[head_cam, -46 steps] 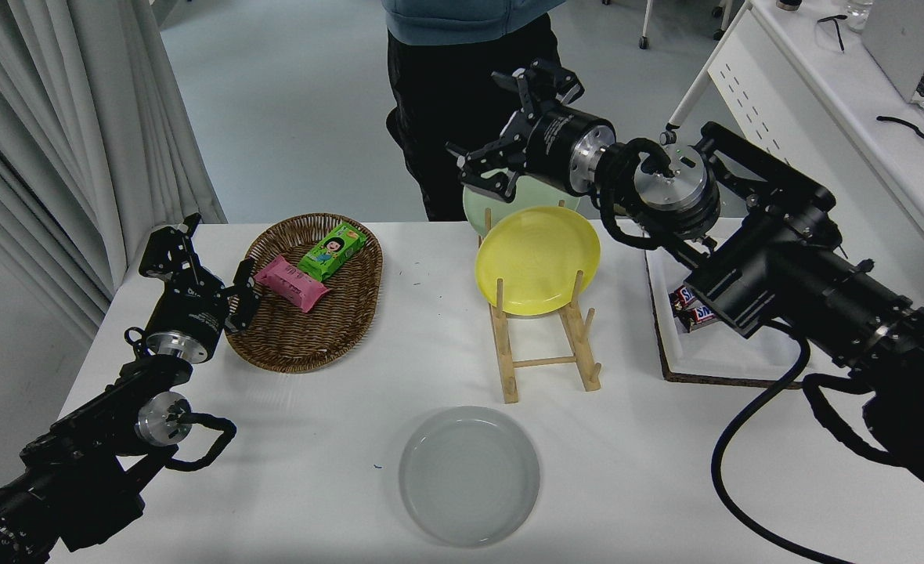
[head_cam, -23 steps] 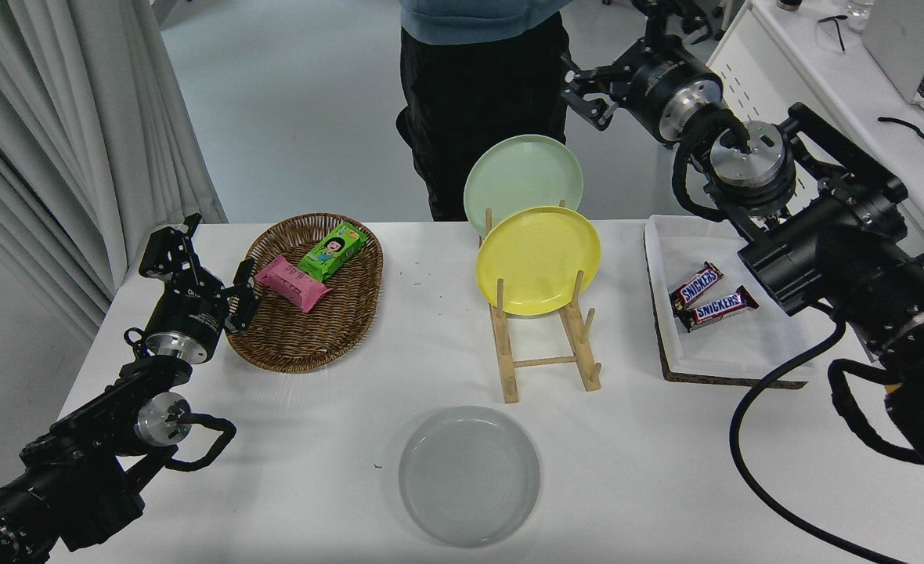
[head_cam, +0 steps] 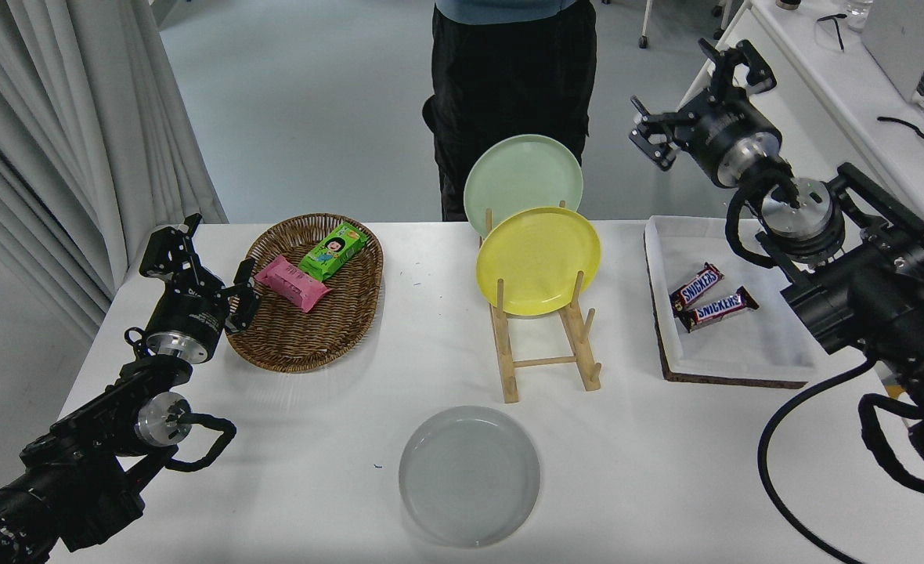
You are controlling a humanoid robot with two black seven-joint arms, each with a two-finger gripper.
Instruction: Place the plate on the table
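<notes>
On the table I see the plate flat before the rack; my right pincer hangs wide open, empty, above the tray.

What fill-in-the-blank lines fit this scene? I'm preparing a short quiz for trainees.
1. The grey plate lies flat on the ____ .
2. In the wooden rack, the yellow plate stands in front of the pale ____ plate.
3. The right tool, open, holds ____ .
4. The white tray holds ____ chocolate bars.

Missing words: table; green; nothing; two
</notes>
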